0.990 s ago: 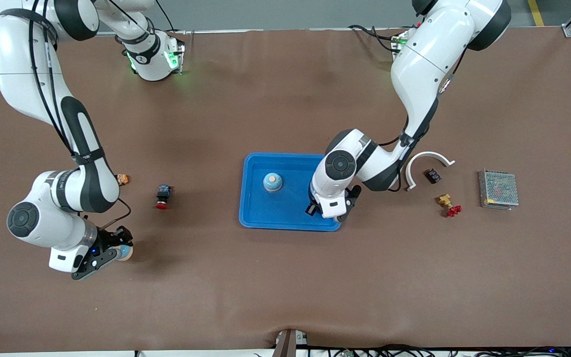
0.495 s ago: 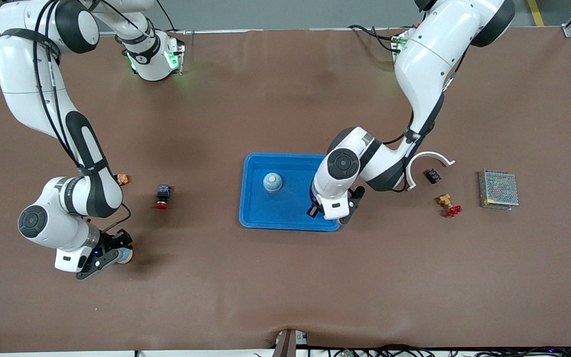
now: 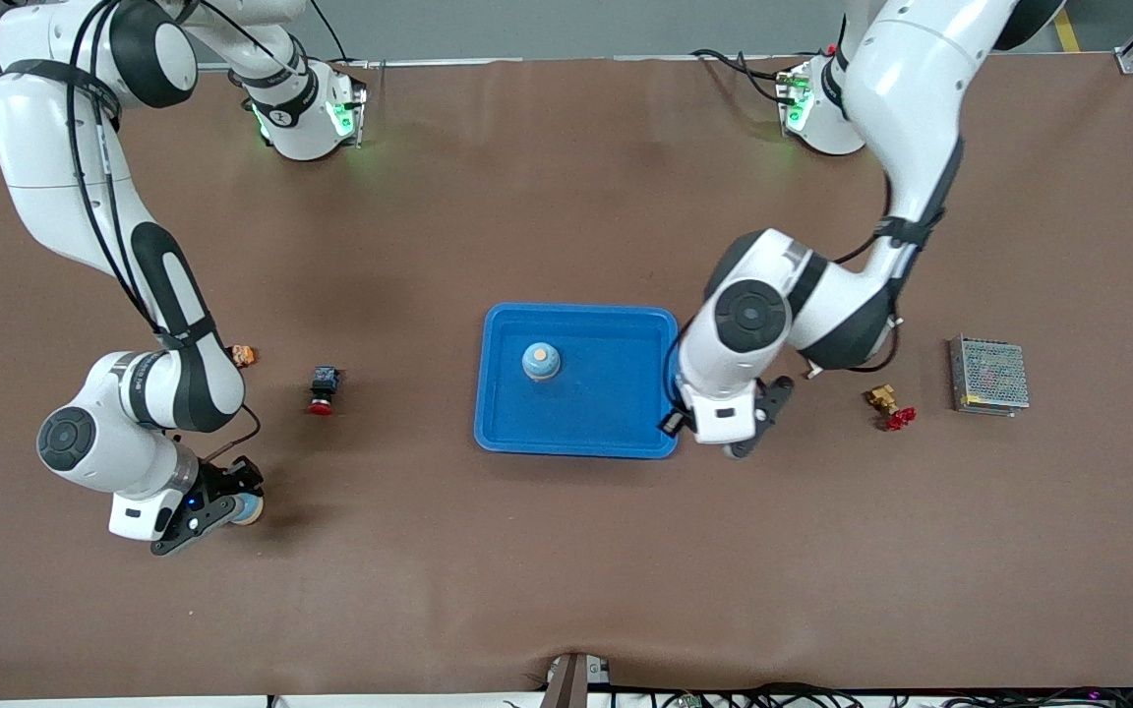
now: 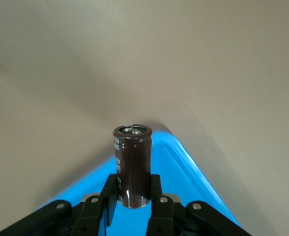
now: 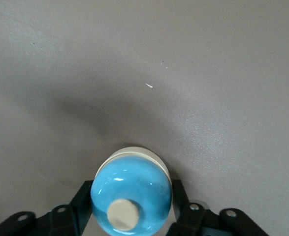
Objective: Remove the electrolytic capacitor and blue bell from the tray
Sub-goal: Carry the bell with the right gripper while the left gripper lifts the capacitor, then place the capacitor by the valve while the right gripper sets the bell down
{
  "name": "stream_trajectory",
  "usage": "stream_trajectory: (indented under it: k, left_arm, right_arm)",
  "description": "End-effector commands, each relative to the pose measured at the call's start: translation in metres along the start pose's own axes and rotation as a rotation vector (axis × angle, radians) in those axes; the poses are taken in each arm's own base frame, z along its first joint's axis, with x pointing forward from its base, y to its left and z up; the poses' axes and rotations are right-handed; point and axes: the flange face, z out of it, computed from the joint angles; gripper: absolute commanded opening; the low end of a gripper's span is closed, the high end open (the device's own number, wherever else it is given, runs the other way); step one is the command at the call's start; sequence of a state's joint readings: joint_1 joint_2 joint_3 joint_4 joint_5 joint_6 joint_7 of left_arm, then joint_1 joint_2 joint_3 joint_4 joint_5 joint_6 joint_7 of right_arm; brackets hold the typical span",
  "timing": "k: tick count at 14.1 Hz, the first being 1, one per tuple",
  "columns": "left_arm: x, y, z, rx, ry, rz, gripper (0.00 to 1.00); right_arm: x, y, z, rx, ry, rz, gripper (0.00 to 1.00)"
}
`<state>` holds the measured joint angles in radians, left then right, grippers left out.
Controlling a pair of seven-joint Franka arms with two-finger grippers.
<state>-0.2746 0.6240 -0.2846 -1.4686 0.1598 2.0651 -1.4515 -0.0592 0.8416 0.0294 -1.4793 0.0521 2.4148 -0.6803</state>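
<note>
My left gripper [image 3: 724, 435] hangs over the table just past the blue tray's [image 3: 576, 433] corner at the left arm's end. It is shut on a dark brown capacitor [image 4: 132, 164], which lies level between the fingers, with the tray's corner [image 4: 183, 172] below. My right gripper [image 3: 227, 503] is low over the table toward the right arm's end, shut on a blue bell [image 5: 131, 196] with a cream button; that bell also shows in the front view [image 3: 250, 507]. A second blue bell [image 3: 540, 360] stands in the tray.
A red push-button switch [image 3: 321, 390] and a small orange part [image 3: 244, 355] lie near the right arm. A brass fitting [image 3: 883, 397], a red part [image 3: 900, 418] and a metal mesh box [image 3: 989, 375] lie toward the left arm's end.
My left arm has swung with the capacitor from over the tray to past its corner at the left arm's end, and now covers the white curved part. My right gripper has barely moved.
</note>
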Motion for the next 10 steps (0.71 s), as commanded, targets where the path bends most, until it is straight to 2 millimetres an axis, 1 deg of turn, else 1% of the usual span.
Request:
stream_trajectory:
  k: [1,2,4,5,6,8,10]
  left_arm:
    - [0.038,-0.027,-0.008,0.077,0.002,0.068,0.00]
    - [0.056,-0.037,-0.007,0.091,-0.001,0.079,0.00]
    - [0.092,-0.059,0.002,0.116,-0.013,0.069,0.00]
    - [0.107,-0.067,0.007,0.125,-0.019,0.049,0.00]
    - [0.122,-0.077,0.013,0.131,-0.025,0.024,0.00]
    - [0.146,-0.091,0.027,0.135,-0.033,-0.014,0.00]
    - [0.175,-0.112,0.048,0.121,-0.028,-0.044,0.00]
  right_arm:
    - [0.000,0.004,-0.004,0.008,0.018,0.001,1.00]
    - [0.001,0.004,-0.005,0.007,0.020,0.005,1.00]
    - [0.003,0.004,-0.007,0.006,0.022,0.008,1.00]
    - [0.005,0.002,-0.008,0.010,0.021,0.011,1.00]
    - [0.008,0.004,-0.014,0.006,0.027,0.036,1.00]
    - [0.014,-0.001,-0.021,0.024,0.011,0.090,1.00]
    - [0.024,-0.004,-0.038,0.052,-0.024,0.139,1.00]
